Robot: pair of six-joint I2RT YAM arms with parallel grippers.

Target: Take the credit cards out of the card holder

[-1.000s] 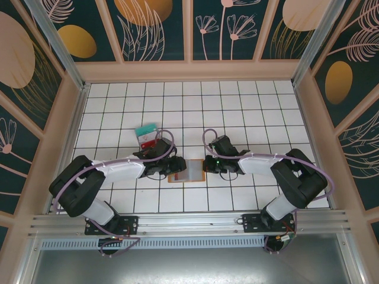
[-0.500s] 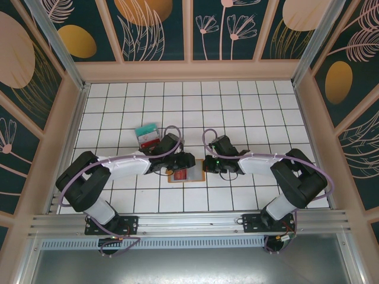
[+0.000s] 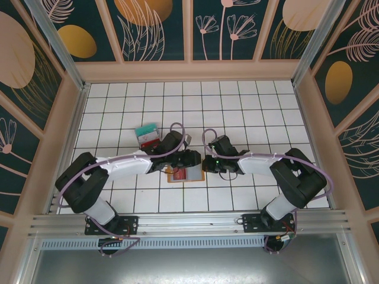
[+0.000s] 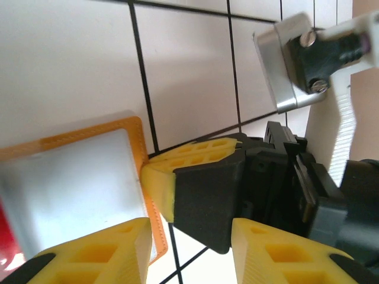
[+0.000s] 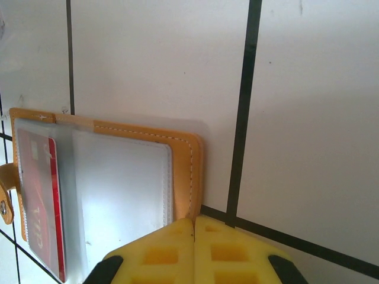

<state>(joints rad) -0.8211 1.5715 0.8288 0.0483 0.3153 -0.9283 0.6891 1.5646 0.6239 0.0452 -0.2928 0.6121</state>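
Observation:
The orange card holder [image 3: 182,176] lies open on the white tiles, its grey-clear sleeves [image 5: 121,183] facing up. A red credit card [image 5: 40,201] sits in the left sleeve. My right gripper [image 5: 194,228] is shut, its yellow tips resting on the holder's right edge [image 5: 194,165]. My left gripper [image 4: 189,251] hovers over the holder's right half [image 4: 71,177], open, with nothing held. The right gripper's fingers [image 4: 189,160] sit just ahead of it. In the top view the left gripper [image 3: 195,160] and right gripper [image 3: 205,165] nearly meet.
Loose teal and red cards [image 3: 147,134] lie stacked on the tiles behind the left arm. Wooden walls [image 3: 189,71] fence the tiled table on three sides. A metal bracket [image 4: 284,65] of the right arm is close ahead of the left wrist.
My left gripper has moved right, from the holder's left edge to over its right half, close to the right gripper. The right gripper stayed put on the holder's edge.

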